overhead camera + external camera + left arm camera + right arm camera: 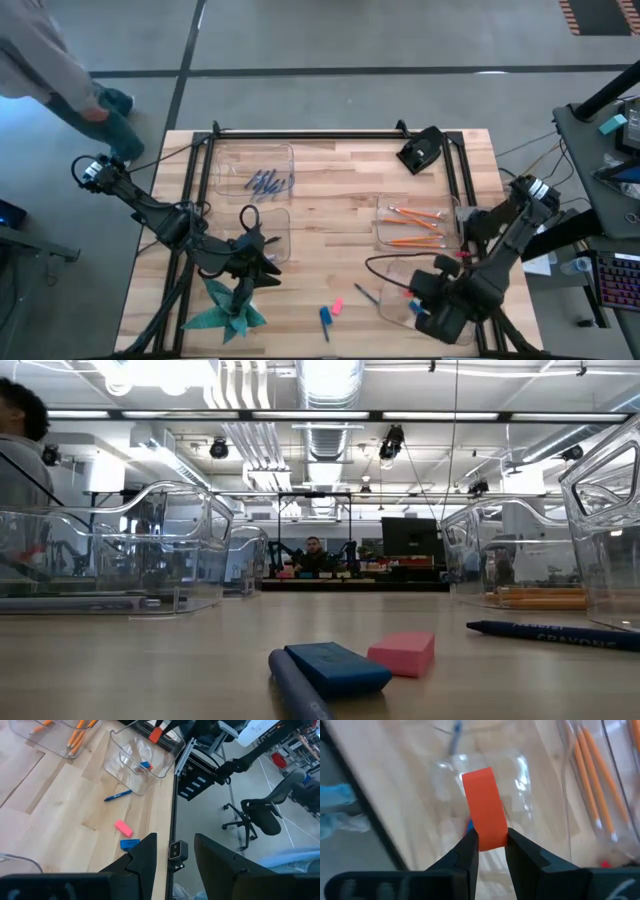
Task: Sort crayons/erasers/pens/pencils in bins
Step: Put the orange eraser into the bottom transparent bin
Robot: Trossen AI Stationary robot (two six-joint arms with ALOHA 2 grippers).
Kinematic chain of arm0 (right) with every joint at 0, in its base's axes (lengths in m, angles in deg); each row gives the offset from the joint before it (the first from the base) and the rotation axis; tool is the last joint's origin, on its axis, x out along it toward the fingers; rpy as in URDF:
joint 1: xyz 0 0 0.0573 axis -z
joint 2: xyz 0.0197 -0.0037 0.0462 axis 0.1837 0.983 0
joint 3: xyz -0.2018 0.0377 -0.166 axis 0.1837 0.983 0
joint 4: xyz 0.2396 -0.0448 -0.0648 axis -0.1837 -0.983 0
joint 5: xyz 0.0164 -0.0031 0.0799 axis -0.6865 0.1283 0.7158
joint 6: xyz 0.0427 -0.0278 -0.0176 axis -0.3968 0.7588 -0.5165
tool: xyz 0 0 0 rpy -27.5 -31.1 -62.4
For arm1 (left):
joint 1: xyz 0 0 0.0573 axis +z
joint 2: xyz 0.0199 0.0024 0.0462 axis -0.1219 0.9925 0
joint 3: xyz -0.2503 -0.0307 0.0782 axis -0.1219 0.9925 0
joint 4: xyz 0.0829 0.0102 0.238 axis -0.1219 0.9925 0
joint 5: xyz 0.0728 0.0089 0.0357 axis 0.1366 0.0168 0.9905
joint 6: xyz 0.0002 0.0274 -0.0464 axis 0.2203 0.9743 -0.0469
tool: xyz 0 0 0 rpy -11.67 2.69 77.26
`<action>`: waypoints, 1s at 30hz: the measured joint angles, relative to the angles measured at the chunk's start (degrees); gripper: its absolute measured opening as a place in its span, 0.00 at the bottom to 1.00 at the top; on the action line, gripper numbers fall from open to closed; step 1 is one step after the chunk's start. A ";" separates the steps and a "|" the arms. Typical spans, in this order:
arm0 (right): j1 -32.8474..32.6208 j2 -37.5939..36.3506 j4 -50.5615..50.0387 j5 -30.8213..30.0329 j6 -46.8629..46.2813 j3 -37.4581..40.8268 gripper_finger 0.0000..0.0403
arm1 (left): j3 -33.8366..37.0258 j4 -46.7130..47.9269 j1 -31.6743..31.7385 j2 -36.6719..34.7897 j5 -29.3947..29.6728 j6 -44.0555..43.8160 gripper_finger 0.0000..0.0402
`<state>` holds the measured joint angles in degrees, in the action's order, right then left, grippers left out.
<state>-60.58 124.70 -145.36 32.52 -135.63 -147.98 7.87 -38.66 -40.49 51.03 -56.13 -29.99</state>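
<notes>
My right gripper (488, 842) hangs over the near right bin (392, 300) and is shut on an orange-red eraser (484, 805), which also shows in the left wrist view (156, 734). A blue eraser (145, 765) lies inside that bin. On the bare wood lie a pink eraser (337, 306), a blue eraser (325, 318) and a blue crayon (365, 294). Orange pencils (415, 225) lie in the bin (385, 232) behind. My left gripper (175, 855) waits open above the table's left half, touching nothing. My right gripper pinches the orange-red eraser by one end (489, 840) between its two fingers. The fingers come from above, pointing steeply down. The rest of the block sticks out past the fingertips, lifted clear above the bin.
A far left bin (225, 182) holds several blue sticks (268, 182), and another clear bin (282, 228) sits near my left arm. A teal folded thing (230, 312) lies near the left front edge. A dark device (420, 150) stands at the far right. A person (60, 70) stands beyond the far left corner.
</notes>
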 joint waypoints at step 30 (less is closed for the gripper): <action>-0.24 -0.02 24.77 11.34 -13.31 24.19 0.22 | 0.02 -0.28 -0.01 0.00 0.07 -0.22 0.29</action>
<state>-60.82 124.68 -120.59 43.87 -148.94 -123.80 7.89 -38.95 -40.50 51.03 -56.06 -30.21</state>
